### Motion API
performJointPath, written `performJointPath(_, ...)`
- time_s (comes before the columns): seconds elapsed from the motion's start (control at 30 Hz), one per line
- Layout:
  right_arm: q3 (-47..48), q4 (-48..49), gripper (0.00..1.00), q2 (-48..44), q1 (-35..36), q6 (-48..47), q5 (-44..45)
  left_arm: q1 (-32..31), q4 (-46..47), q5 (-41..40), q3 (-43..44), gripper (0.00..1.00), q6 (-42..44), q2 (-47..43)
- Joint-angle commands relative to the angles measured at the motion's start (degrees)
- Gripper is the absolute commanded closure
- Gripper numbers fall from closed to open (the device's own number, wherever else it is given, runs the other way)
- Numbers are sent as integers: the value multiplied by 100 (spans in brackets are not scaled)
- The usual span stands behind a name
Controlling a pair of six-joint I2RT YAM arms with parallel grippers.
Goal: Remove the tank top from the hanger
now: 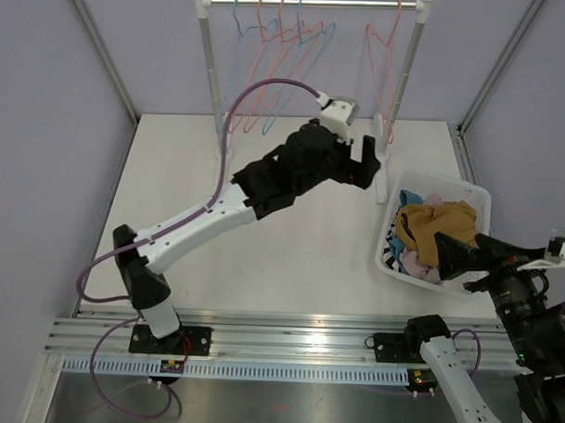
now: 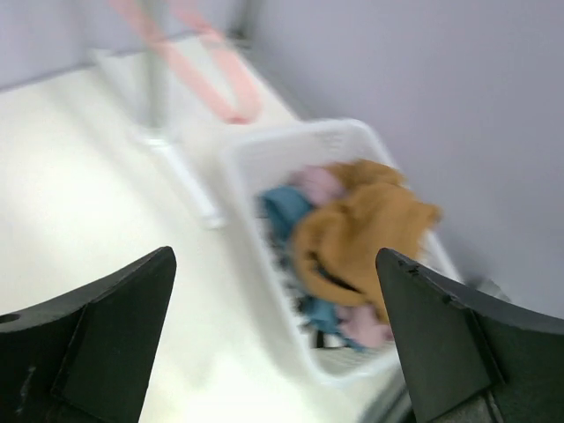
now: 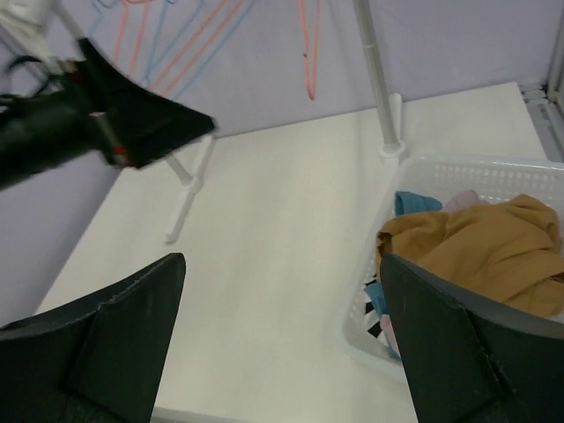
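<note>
Several bare wire hangers [image 1: 279, 54] hang on the rack rail [image 1: 313, 2], and a coral one [image 1: 381, 48] hangs apart at the right. No garment is on any hanger. A mustard-brown garment [image 1: 440, 222] lies on top of the clothes in the white basket [image 1: 451, 180]; it also shows in the left wrist view [image 2: 361, 220] and the right wrist view [image 3: 485, 247]. My left gripper [image 1: 366, 161] is open and empty, above the table beside the rack's right post [image 2: 274, 256]. My right gripper [image 1: 457, 250] is open and empty over the basket's near edge [image 3: 282, 260].
The rack's right post [image 1: 403, 76] and its white foot [image 1: 384, 178] stand just left of the basket. Blue and pink clothes [image 1: 413, 199] lie under the mustard garment. Pale lilac walls close in the table on both sides.
</note>
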Motion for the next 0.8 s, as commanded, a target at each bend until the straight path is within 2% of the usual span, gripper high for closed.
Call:
performJointPath(0.0, -295, -158, 1, 281, 7, -502, 578, 282, -516, -1831, -960, 1, 260, -1145)
performJointPath(0.07, -462, -228, 1, 378, 16, -644, 693, 466, -788, -2115, -1323, 1, 312, -1681)
performJointPath(0.17, -577, -395, 1, 781, 7, -811, 1008, 712, -1341, -2966, -1719, 1, 339, -2570)
performJointPath(0.23, -673, -466, 1, 975, 16, -873, 1150, 1044, -1814, -3109, -1903, 1, 261, -3141)
performJointPath(0.3, -779, -492, 1, 1186, 7, -899, 1404, 1518, -2237, -3118, -2079, 1, 190, -3719)
performJointPath(0.4, -876, -414, 1, 1187, 7, -961, 1686, 1907, -2685, -3118, -2545, 1, 154, -4354)
performJointPath(0.53, -885, -343, 1, 950, 7, -935, 1521, 2653, -3267, -2628, -3168, 1, 180, -5477)
performJointPath(0.77, -762, -580, 1, 555, 7, -1250, 1054, 2699, -4093, -2406, -3767, 1, 233, -6842)
